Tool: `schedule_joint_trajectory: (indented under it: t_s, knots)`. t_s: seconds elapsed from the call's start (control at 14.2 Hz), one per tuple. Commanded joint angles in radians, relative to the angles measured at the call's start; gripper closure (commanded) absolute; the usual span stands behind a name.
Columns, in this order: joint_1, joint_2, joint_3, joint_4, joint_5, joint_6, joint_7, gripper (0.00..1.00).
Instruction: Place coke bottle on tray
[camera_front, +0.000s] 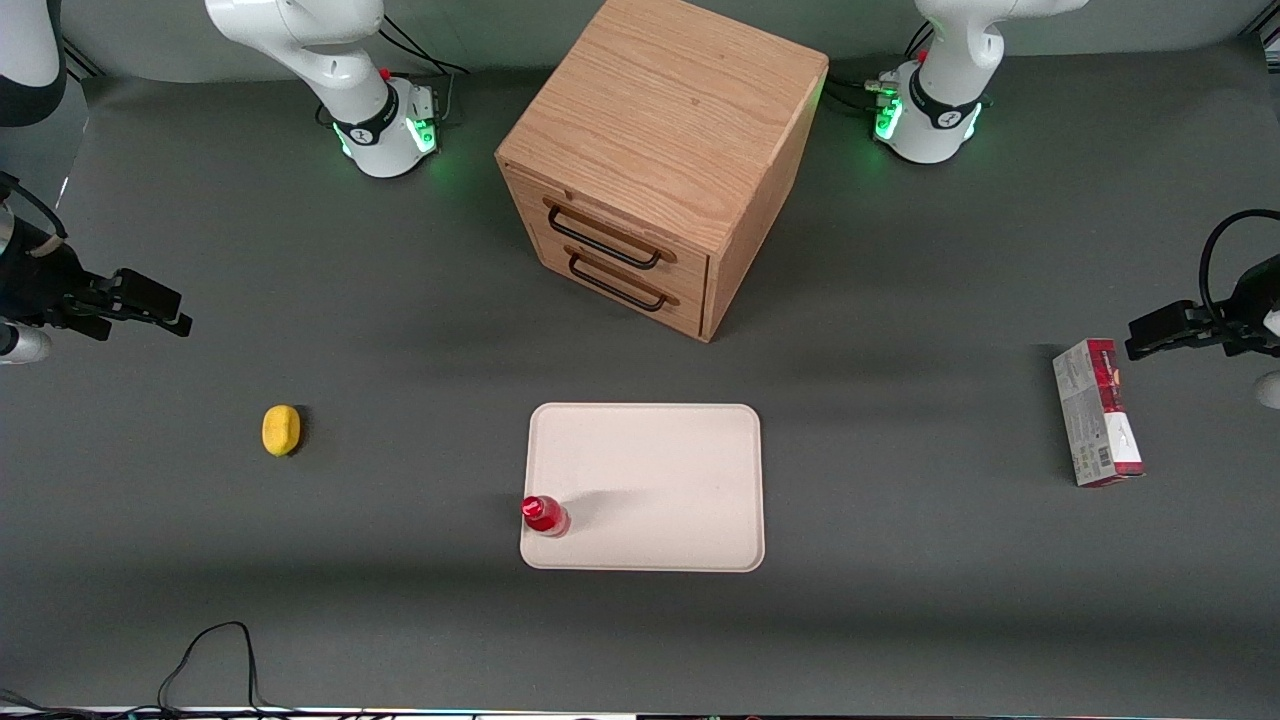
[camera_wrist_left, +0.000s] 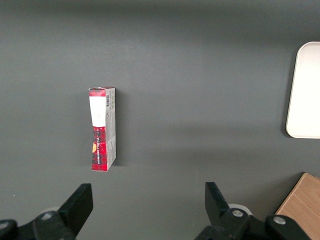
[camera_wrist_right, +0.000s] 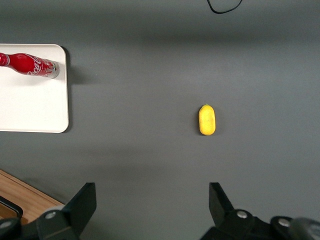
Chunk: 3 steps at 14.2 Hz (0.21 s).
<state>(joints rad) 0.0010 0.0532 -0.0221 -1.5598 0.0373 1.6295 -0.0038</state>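
The coke bottle, small, glossy red with a red cap, stands upright on the pale beige tray, at the tray corner nearest the front camera on the working arm's side. The right wrist view shows the bottle and the tray too. My right gripper is open and empty. It hovers well above the table at the working arm's end, far from the bottle. In its own view the gripper has bare grey table between its fingers.
A yellow lemon lies on the table between the gripper and the tray, also in the right wrist view. A wooden drawer cabinet stands farther from the front camera than the tray. A red-and-grey carton lies toward the parked arm's end.
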Motion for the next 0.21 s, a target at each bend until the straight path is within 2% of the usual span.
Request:
schedule_joint_trajectory:
  t_s: [0.0, 0.14]
  knots:
    - [-0.003, -0.010, 0.005, -0.014, -0.028, 0.009, 0.028, 0.00]
    - [-0.003, -0.010, 0.005, -0.013, -0.031, 0.009, 0.027, 0.00]
